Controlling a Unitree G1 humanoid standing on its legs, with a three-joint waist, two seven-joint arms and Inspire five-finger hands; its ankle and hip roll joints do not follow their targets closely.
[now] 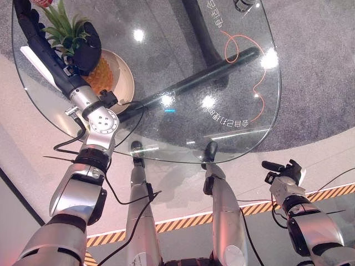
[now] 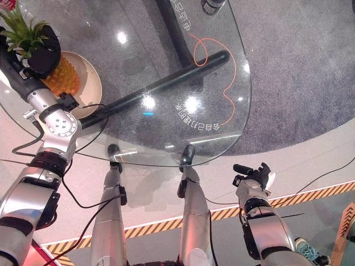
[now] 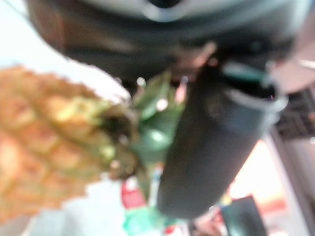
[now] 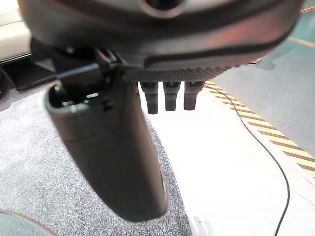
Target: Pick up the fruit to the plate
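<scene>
A pineapple (image 1: 101, 76) with a green leafy crown (image 1: 64, 26) lies on a cream plate (image 1: 126, 77) at the far left of the round glass table (image 1: 266, 127). My left hand (image 1: 84, 49) is open round the crown where it meets the body. In the left wrist view the thumb (image 3: 211, 147) lies against the leaves beside the scaly body of the pineapple (image 3: 49, 142). My right hand (image 1: 285, 173) is just off the table's near right edge, away from the plate. In its wrist view the fingers (image 4: 167, 96) are straight, with nothing in them.
Through the glass I see the table's black base bar (image 1: 194, 77) on grey carpet; a thin orange line is printed on the glass. A yellow-and-black hazard strip (image 1: 183, 221) runs across the pale floor near me.
</scene>
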